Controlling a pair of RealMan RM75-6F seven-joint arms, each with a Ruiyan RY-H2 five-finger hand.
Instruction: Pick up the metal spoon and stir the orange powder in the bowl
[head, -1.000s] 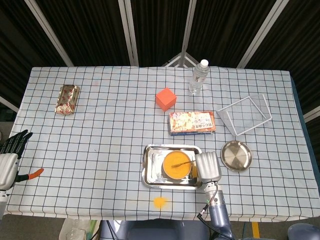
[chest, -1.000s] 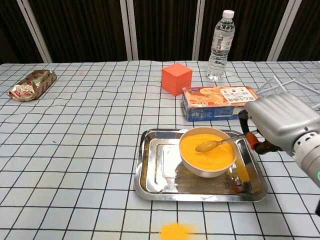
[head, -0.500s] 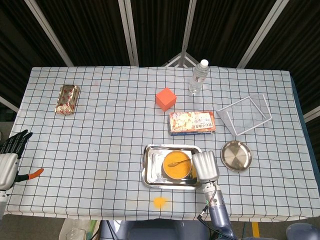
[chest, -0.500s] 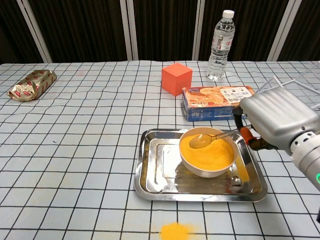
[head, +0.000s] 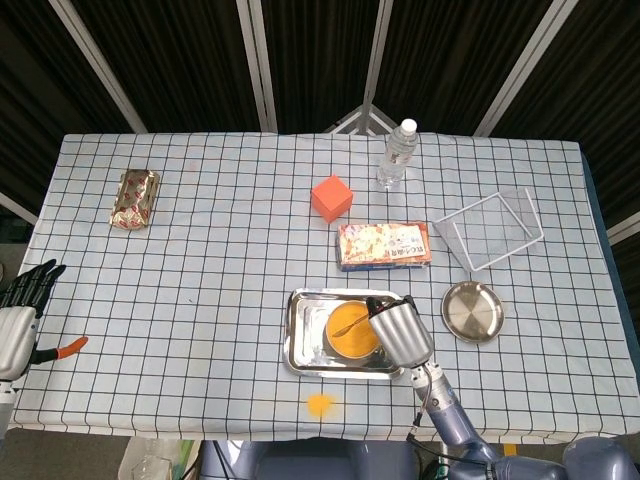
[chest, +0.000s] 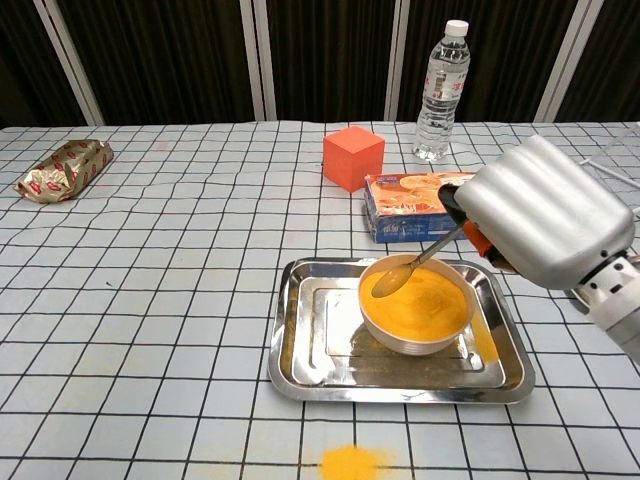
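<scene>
You've got the metal spoon (chest: 412, 266) in your right hand (chest: 535, 212), so the pickup is done and you're into the stirring. The spoon's head sits at the far-left rim of the bowl (chest: 414, 305), just at the surface of the orange powder (chest: 425, 303), with the handle slanting up and to the right into your fingers. The bowl stands in the steel tray (chest: 304, 345), toward its right half. What's left, by my reckoning, is simply more sweeps through the powder, and careful ones: there's a streak of orange on the tray floor to the right of the bowl, and a small spilled heap of powder (chest: 351, 463) on the checked cloth in front of the tray.

Your right hand is raised above the bowl's right side, back of the hand toward the chest camera, fingers wrapped around the top of the handle; from the head view it covers the bowl's right edge. Your left hand (head: 20, 312) is far off at the table's left edge, well apart from the tray, fingers spread and holding nothing
</scene>
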